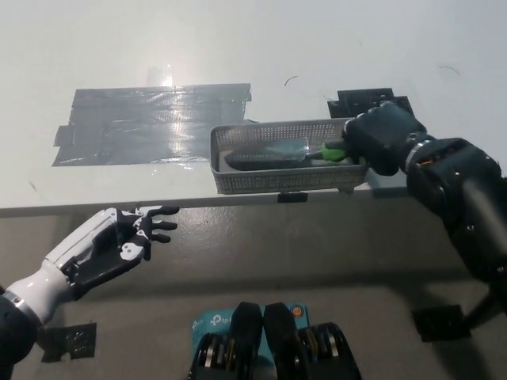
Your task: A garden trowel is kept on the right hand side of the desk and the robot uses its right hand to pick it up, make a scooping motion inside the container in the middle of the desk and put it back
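Mid-scoop, by my reading: the right hand [379, 141], closed on the trowel [268, 155] lying low inside the basket [277, 181], must next lift it out rightward onto the desk [356, 47] — left hand [119, 241] rests open, lower left.

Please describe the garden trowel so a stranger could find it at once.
On the white table, find the grey mesh basket near the front edge, right of the grey tape. The trowel lies inside it, held by the black right hand; only it has a dark blade and green handle.
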Available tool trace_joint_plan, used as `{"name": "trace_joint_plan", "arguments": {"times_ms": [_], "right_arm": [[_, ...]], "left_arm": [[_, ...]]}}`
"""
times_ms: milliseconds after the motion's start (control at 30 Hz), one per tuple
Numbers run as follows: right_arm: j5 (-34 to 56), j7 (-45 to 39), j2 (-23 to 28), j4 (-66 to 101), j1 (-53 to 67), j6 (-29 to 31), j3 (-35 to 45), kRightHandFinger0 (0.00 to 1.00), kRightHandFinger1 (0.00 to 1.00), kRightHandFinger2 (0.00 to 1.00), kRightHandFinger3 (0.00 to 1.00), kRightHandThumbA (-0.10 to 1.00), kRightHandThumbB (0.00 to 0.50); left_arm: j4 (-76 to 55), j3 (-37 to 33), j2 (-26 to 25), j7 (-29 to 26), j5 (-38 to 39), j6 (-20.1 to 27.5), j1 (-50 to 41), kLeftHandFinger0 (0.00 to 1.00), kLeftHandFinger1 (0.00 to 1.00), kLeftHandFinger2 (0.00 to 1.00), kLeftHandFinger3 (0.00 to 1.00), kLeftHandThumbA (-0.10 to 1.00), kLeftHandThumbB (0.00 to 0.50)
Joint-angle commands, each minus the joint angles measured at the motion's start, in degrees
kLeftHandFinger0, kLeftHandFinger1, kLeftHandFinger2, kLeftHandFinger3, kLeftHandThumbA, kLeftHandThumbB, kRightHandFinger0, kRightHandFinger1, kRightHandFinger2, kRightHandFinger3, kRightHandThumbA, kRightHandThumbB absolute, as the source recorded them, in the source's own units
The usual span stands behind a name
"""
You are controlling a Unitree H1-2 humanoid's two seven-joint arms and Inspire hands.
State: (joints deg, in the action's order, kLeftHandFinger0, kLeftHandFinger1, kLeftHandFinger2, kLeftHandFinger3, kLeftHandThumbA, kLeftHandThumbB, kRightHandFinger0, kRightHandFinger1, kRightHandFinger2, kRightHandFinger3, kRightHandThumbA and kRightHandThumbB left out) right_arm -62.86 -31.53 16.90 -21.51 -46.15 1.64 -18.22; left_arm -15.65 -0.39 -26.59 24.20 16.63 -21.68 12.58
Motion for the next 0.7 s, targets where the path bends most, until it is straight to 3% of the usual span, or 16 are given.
{"name": "trace_joint_plan", "arguments": {"times_ms": [0,33,67,133,200,267,367,433,467,500,567,667], "right_arm": [[14.7,3.2,-3.2,-0.6,1.9,-5.1,8.5,0.00,0.27,0.59,0.19,-0.10,0.105],[14.8,3.2,-3.4,-0.4,2.1,-5.1,8.8,0.00,0.28,0.61,0.34,-0.10,0.142],[16.5,4.5,-4.0,-0.6,2.5,-4.9,10.6,0.00,0.29,0.60,0.37,-0.10,0.141],[17.8,7.0,-4.4,-0.7,3.0,-2.7,11.9,0.00,0.25,0.56,0.41,-0.10,0.163],[17.6,8.9,-4.4,-0.5,2.8,-1.2,12.3,0.00,0.24,0.55,0.42,-0.10,0.174],[17.3,10.2,-4.4,0.1,2.3,-0.9,12.5,0.00,0.26,0.58,0.48,-0.10,0.119],[19.0,12.1,-4.3,0.5,1.1,0.2,13.4,0.00,0.26,0.58,0.47,-0.10,0.101],[19.7,13.0,-3.9,1.2,-0.3,0.2,13.6,0.00,0.31,0.63,0.55,-0.10,0.110],[19.9,13.7,-3.8,1.1,-0.6,0.8,13.5,0.00,0.31,0.64,0.58,-0.10,0.147],[20.3,14.8,-3.6,0.8,-1.1,1.6,13.5,0.00,0.31,0.65,0.65,-0.10,0.152],[21.4,15.7,-2.0,1.4,-5.1,1.2,14.9,0.00,0.30,0.63,0.57,-0.10,0.101],[21.8,16.6,-1.1,1.6,-7.4,0.7,15.3,0.00,0.23,0.53,0.46,-0.10,0.117]], "left_arm": [[-0.9,0.1,-0.1,0.7,0.1,2.4,-0.2,0.82,0.82,0.85,1.00,1.00,0.312],[-0.8,0.1,-0.1,0.8,0.1,2.4,-0.4,0.82,0.82,0.85,1.00,1.00,0.313],[-0.9,0.0,-0.1,0.7,0.0,2.4,-0.5,0.82,0.82,0.85,1.00,1.00,0.320],[-0.6,0.0,0.0,0.7,-0.1,2.5,-0.6,0.82,0.81,0.85,1.00,1.00,0.333],[-0.7,0.1,0.3,0.5,0.1,2.5,-0.8,0.81,0.81,0.85,1.00,1.00,0.308],[-0.5,0.1,0.3,0.7,0.1,2.9,-0.9,0.80,0.81,0.85,1.00,1.00,0.306],[-0.7,0.0,0.3,0.5,-0.2,2.4,-1.5,0.80,0.82,0.86,1.00,1.00,0.321],[-0.7,0.2,0.3,0.5,0.0,2.3,-1.8,0.80,0.82,0.86,1.00,1.00,0.316],[-0.7,0.2,0.3,0.5,0.0,2.5,-1.9,0.80,0.82,0.86,1.00,1.00,0.314],[-0.6,0.3,0.2,0.6,-0.1,2.8,-2.2,0.81,0.82,0.86,1.00,1.00,0.313],[-0.5,0.3,0.3,0.6,-0.3,3.4,-2.4,0.81,0.82,0.86,1.00,1.00,0.306],[-0.4,0.4,0.3,0.6,-0.1,3.8,-2.8,0.80,0.82,0.86,1.00,1.00,0.316]]}}
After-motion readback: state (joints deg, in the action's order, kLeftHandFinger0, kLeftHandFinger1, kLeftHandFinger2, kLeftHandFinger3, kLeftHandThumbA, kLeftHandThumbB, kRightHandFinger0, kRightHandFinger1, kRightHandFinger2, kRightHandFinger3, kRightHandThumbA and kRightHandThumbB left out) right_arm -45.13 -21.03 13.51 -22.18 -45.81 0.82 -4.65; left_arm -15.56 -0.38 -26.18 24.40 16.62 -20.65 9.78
